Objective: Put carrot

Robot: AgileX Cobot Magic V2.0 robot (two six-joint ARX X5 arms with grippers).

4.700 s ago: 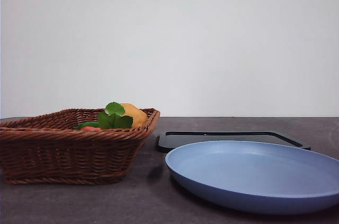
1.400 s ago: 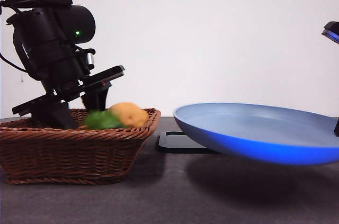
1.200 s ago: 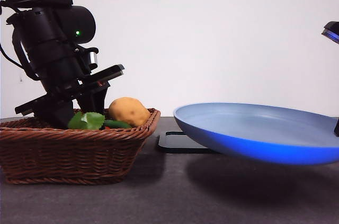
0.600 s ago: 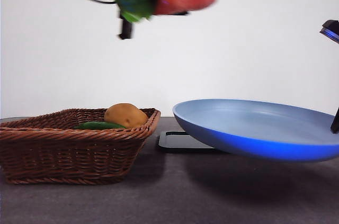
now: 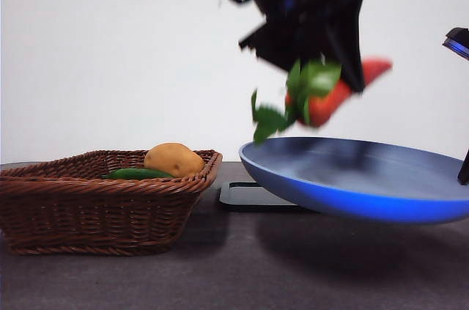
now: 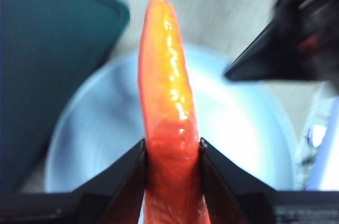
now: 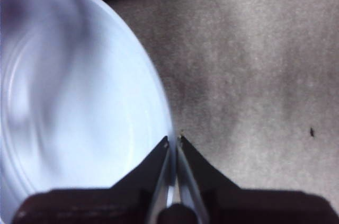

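Now, nearest: right gripper (image 7: 173,144) pinches blue plate (image 5: 352,185) rim, holding it off table. Above it, left gripper (image 6: 172,152) clamps carrot (image 5: 333,97) mid-air over plate w/ leaves down. Transfer step; next probably lower & release. Left of plate: basket (image 5: 95,207) w/ potato (image 5: 174,159).

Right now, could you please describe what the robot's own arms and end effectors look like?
Both are black. In its wrist view the left end effector has two flat, wedge-shaped matte jaws rising from a dark base. The right end effector has the same jaws, tapering to thin points. In the front view the left arm is a bulky, blurred black mass with a dark cable looping near the top; a black tip with a blue edge shows at the right edge.
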